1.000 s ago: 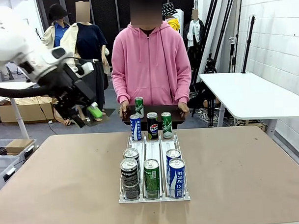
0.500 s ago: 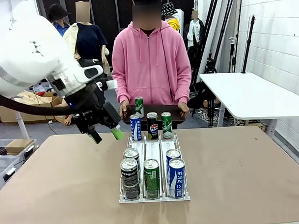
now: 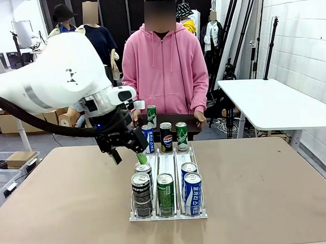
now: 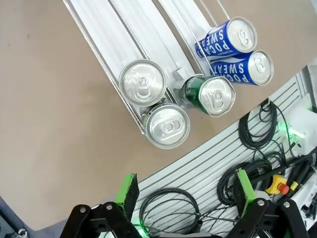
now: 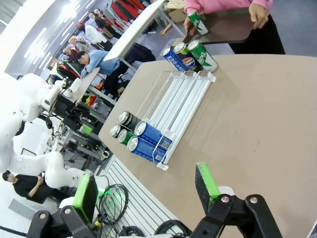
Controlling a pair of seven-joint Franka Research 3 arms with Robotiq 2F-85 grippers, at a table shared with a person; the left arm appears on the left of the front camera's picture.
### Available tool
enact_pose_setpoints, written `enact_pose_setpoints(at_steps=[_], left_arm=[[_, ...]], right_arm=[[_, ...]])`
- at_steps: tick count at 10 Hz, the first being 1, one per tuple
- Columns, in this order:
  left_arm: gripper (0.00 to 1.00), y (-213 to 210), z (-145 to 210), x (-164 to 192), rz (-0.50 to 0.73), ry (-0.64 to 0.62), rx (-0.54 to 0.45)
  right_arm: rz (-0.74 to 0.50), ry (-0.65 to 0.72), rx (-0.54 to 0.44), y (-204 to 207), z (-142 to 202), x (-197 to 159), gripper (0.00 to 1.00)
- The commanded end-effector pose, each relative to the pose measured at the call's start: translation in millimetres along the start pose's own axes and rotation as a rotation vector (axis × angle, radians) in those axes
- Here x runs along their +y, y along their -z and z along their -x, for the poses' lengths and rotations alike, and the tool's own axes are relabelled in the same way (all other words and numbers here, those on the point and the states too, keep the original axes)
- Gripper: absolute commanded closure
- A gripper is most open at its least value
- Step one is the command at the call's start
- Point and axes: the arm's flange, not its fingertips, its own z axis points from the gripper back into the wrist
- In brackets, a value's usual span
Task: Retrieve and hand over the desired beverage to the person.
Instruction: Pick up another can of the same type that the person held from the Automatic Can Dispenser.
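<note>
now the left hand (image 3: 129,156), spread wide and empty, hangs over the left lane of the rack (image 3: 163,160), and the two silver-topped cans (image 3: 142,169) stand upright just below it, toward the near edge of the surface (image 3: 69,200). the right hand (image 5: 146,191), also apart and empty, is well away, so the left arm (image 3: 60,83) seems nearer; which drink the person (image 3: 164,68) at the far edge wants i cannot tell.

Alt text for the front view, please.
The robot's left gripper, jaws open and empty, hovers over the left side of a clear can rack on a brown table. Across the table, a person in a pink hoodie holds a dark tray with one green can on it.
</note>
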Motion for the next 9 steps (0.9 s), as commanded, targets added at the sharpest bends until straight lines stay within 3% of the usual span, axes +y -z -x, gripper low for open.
enact_pose_setpoints(at_steps=[1,9], left_arm=[[0.00,11.1,-15.3,-13.6,-0.058,-0.003,0.019],[0.00,57.1,-28.9,-18.3,-0.180,-0.008,0.021]], right_arm=[[-0.021,-0.006,-0.024,0.7,-2.2,-0.1,0.00],[-0.021,-0.006,-0.024,0.7,-2.2,-0.1,0.00]])
